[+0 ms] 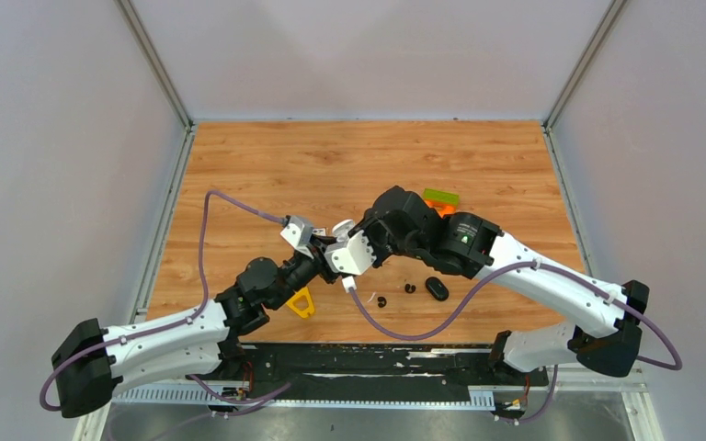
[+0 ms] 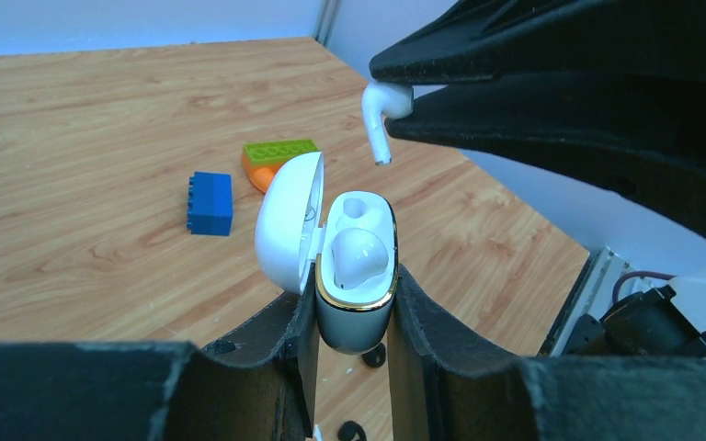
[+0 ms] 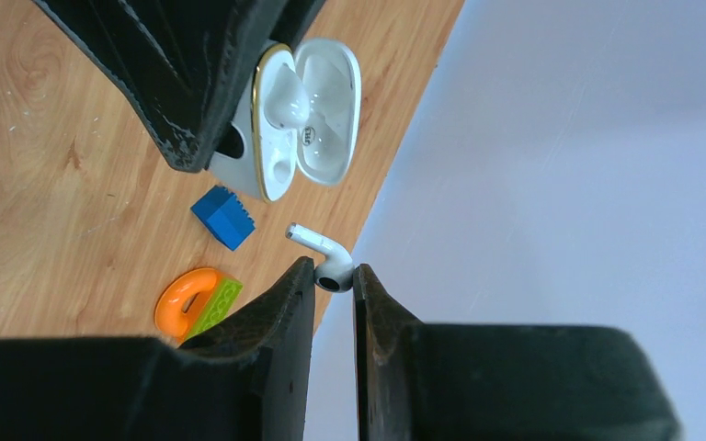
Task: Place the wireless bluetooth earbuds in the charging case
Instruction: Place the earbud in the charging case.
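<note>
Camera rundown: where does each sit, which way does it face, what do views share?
Top external: above and behind the bases, facing down on the table; left arm and right arm both show.
Left wrist: looks along the left claw, shut on the open charging case, across the table; the right claw crosses above.
Right wrist: looks along its own claw, pinching a white earbud, down at the table.
Shared: both wrist views show the case, that earbud and the blue block.
</note>
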Controlling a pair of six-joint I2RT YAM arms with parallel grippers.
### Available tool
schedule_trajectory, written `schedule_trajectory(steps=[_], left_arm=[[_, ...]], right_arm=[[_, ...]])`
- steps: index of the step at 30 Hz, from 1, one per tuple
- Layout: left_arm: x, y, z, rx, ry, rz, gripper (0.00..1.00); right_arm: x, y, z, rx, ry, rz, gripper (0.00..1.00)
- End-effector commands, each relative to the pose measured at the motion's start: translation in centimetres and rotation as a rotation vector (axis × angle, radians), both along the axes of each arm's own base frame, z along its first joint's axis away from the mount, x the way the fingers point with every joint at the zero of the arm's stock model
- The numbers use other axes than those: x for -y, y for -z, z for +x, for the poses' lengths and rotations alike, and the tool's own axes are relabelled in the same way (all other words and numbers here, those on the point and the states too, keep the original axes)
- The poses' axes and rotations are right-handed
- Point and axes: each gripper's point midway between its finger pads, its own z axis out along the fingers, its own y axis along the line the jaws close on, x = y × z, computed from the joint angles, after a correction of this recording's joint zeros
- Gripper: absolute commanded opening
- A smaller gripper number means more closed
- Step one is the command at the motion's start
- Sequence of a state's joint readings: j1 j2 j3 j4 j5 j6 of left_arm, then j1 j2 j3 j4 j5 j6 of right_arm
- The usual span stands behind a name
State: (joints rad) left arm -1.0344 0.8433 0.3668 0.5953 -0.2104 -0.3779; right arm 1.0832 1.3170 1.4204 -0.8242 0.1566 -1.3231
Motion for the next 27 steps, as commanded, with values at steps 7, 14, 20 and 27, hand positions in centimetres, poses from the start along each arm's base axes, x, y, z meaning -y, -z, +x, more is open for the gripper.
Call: schedule_trajectory(steps=[7, 14, 20, 27], left_arm=[[0.5, -4.5, -0.4, 0.038, 0.034, -0.103, 0.00], [0.2, -4.6, -0.5, 0.045, 0.030, -0.095, 0.00], [0.1, -4.5, -0.5, 0.039, 0.025, -0.093, 0.00], [0.0, -4.9, -0.4, 0.047, 0.017, -0.095, 0.00]], right_arm=[[-1.3, -2.8, -0.4, 0.093, -0.010, 0.053, 0.14], [-1.8, -2.5, -0.4, 0.109, -0.015, 0.045, 0.14], [-2.0, -3.1, -0.3, 0.126, -0.019, 0.052, 0.13], [-2.0, -2.5, -1.4, 0.108, -0.052, 0.031, 0.13]])
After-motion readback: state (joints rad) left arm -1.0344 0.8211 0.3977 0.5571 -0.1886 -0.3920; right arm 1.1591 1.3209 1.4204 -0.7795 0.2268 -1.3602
